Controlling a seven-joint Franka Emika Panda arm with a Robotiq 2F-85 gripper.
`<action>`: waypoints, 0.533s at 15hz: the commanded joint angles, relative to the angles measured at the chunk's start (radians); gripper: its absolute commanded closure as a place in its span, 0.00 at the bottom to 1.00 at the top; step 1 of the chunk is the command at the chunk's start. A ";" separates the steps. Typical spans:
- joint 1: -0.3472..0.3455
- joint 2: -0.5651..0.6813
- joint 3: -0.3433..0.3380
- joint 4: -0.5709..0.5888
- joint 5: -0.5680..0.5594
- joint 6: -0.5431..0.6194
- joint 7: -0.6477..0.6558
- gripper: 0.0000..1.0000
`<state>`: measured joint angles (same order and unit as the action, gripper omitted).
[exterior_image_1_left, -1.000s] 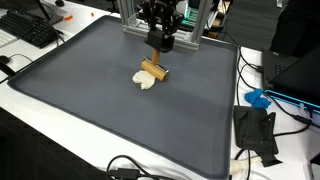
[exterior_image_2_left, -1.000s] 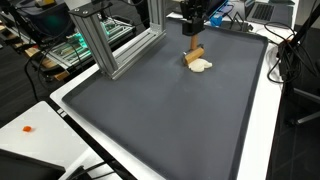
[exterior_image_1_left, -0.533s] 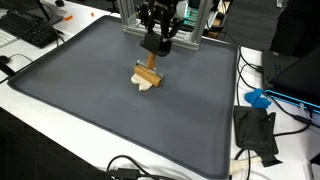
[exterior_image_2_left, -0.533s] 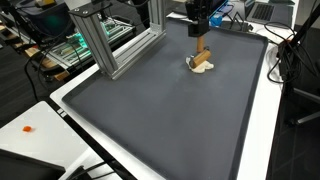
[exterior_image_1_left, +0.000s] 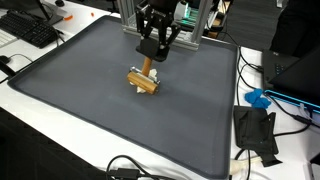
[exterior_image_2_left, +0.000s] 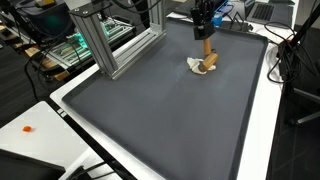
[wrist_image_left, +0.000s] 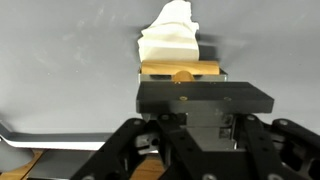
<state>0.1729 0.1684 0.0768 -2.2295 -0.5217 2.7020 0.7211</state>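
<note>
Item 1 — hand (exterior_image_1_left: 150, 57): we log it closed on the upright handle of the wooden tool (exterior_image_1_left: 144, 79), as seen in both exterior views.

Item 2 — wooden tool: we record its cylindrical roller head down against the crumpled white cloth (wrist_image_left: 170, 40), on the grey mat (exterior_image_1_left: 90, 95) covering the table (exterior_image_1_left: 14, 96).

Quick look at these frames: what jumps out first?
The gripper, near the far edge of the dark grey mat, is shut on the handle of a T-shaped wooden tool. The tool's head sits right at a crumpled white piece on the mat. An aluminium frame stands at the mat's edge.
</note>
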 joint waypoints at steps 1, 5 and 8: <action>0.003 0.053 -0.016 -0.005 -0.050 0.045 0.035 0.77; -0.008 0.033 0.002 -0.012 0.003 -0.032 -0.038 0.77; 0.003 0.020 -0.003 -0.022 0.105 -0.092 -0.142 0.77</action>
<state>0.1733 0.1724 0.0755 -2.2245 -0.5069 2.6943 0.6710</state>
